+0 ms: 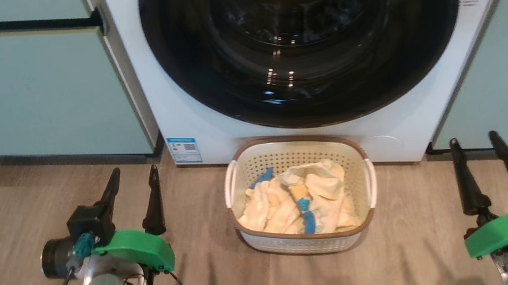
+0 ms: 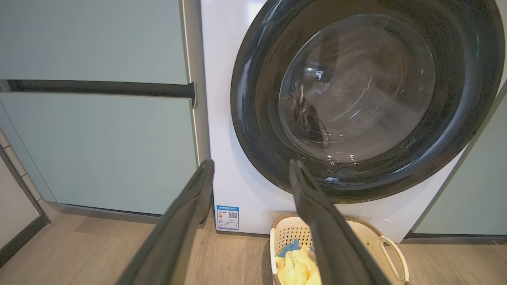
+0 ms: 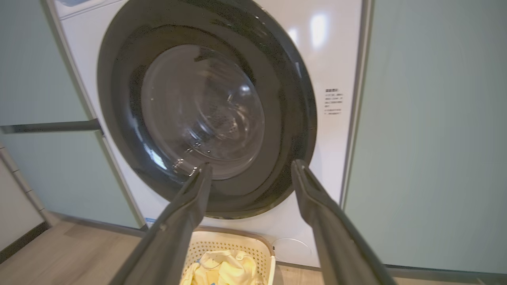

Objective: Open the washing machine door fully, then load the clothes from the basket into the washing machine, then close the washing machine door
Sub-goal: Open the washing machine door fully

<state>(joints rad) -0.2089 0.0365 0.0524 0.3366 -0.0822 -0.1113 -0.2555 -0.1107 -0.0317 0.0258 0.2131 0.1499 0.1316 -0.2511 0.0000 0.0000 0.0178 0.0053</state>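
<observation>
White, the one washing machine (image 1: 211, 118) in the head view has its door (image 1: 304, 41) shut. One basket (image 1: 235, 185) of clothes (image 1: 301, 195) sits before it on the wood floor (image 1: 20, 210), between left end effector (image 1: 134, 171) and right end effector (image 1: 473, 139), both spread apart and empty. The left wrist view, then the right, shows two green cabinets (image 2: 99, 150) flanking the machine.

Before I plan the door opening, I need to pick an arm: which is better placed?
Probably right: the right gripper, open, aims at the lower rim of the washing machine door; the left gripper, also open, aims off its left edge.
</observation>
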